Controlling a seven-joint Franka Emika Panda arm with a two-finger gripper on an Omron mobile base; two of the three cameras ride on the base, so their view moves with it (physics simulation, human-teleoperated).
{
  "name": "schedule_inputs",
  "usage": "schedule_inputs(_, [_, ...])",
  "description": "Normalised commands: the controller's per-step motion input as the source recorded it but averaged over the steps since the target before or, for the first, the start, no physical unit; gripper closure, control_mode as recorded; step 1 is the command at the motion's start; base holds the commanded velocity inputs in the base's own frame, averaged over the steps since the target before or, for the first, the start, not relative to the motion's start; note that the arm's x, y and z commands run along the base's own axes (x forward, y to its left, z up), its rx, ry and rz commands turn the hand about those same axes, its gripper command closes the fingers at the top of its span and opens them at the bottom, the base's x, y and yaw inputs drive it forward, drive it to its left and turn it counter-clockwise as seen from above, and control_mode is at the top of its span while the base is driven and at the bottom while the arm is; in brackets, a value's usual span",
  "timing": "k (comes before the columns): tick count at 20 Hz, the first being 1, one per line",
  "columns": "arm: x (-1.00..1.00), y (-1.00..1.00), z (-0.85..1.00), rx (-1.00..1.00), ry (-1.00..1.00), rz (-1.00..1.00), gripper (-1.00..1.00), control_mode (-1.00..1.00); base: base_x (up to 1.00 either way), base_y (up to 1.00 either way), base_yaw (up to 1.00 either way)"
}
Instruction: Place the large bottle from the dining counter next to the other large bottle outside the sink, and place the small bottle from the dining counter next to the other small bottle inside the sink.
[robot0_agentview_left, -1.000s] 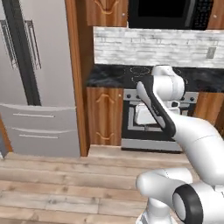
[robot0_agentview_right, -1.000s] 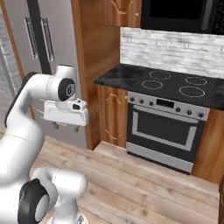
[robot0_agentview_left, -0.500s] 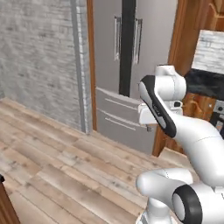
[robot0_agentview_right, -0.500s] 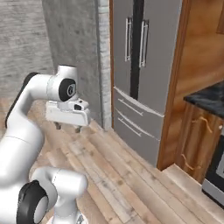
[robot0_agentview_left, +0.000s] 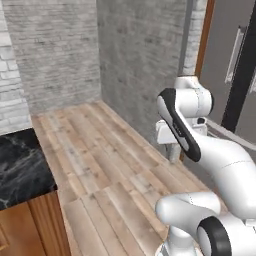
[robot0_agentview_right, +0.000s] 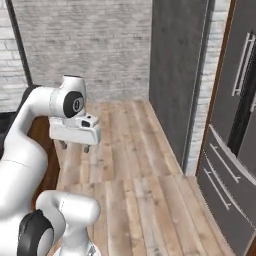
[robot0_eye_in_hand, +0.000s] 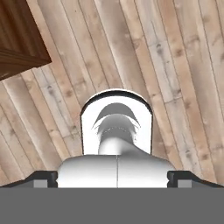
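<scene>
Transit is shown: stove and fridge views have given way to brick wall, with the dining counter (robot0_agentview_left: 22, 170) corner entering at left, gripper (robot0_agentview_right: 74, 145) spread empty, bottles unseen.

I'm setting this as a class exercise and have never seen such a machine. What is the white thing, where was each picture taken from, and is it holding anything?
The white thing is a robot arm on a driving base, in a computer-drawn kitchen. Two pictures come from cameras on the base, behind the arm to its left and right. The third looks down from the hand at the wooden floor. Its gripper is open and holds nothing. A corner of the black marble dining counter shows at the left, and a grey fridge at the right. No bottles can be seen.
</scene>
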Motion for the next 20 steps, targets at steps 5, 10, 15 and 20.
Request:
schedule_inputs(5, [0.0,0.0,0.0,0.0,0.0,0.0,-1.0,1.0,1.0,-0.58,0.47])
schedule_inputs(10, [0.0,0.0,0.0,0.0,0.0,0.0,-1.0,1.0,1.0,-0.35,0.32])
schedule_inputs(15, [0.0,0.0,0.0,0.0,0.0,0.0,-1.0,1.0,1.0,-0.2,0.25])
schedule_inputs(20, [0.0,0.0,0.0,0.0,0.0,0.0,-1.0,1.0,1.0,-0.14,0.28])
